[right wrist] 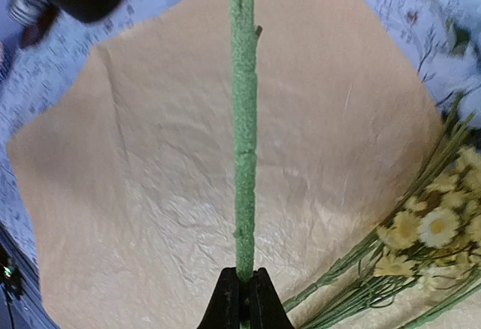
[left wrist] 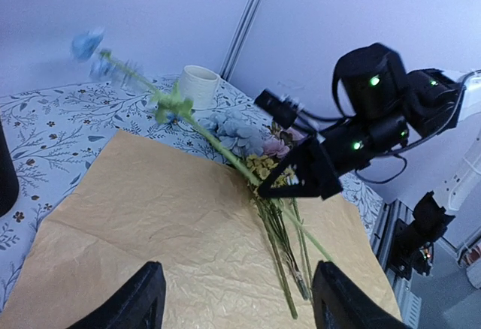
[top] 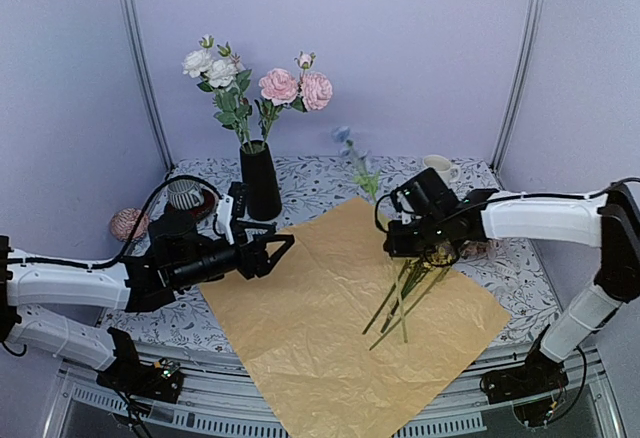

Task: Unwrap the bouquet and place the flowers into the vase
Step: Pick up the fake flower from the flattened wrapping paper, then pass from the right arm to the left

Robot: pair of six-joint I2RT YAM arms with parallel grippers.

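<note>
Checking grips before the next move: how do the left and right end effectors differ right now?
The left end effector is open; the right end effector is shut. The left end effector holds nothing, while the right end effector pinches a green stem. Both are above the tan paper.

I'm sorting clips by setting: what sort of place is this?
Likely a robot test booth: plain lilac wall panels, metal frame poles, left arm and right arm mounted at the table edge.
</note>
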